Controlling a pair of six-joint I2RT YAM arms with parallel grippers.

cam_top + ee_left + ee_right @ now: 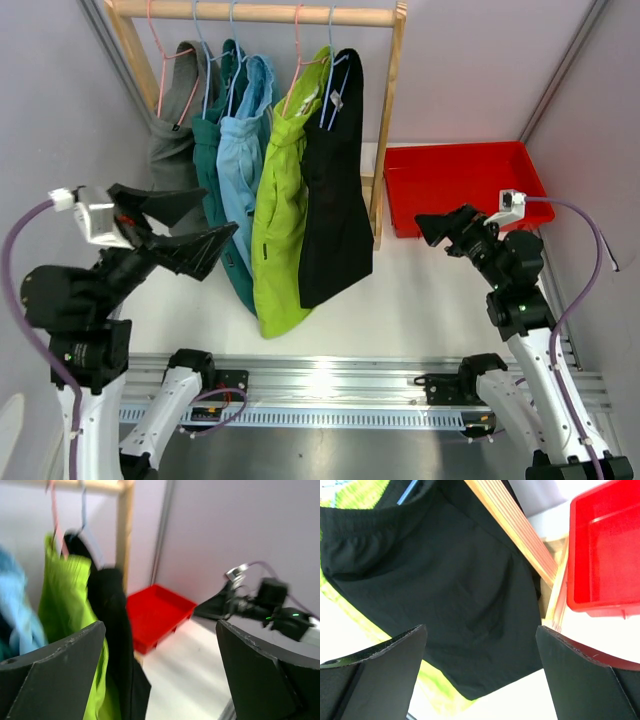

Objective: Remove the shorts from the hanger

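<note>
Left jaws: spread wide, nothing between them. The left gripper [213, 216] hangs in the air before the rack's left side.
Right jaws: just as wide, and empty. The right gripper [432, 236] points at the black shorts [335, 210], apart from them.
Shorts: all five hang on hangers from the wooden rail [260, 12]. From the left: grey shorts [175, 140], dark teal shorts [212, 160], light blue shorts [240, 170], lime green shorts [280, 230], then black.
Black pair: next to the rack's right post, overlapping the lime green.
Red tray [460, 185]: on the table, right of the post.
</note>
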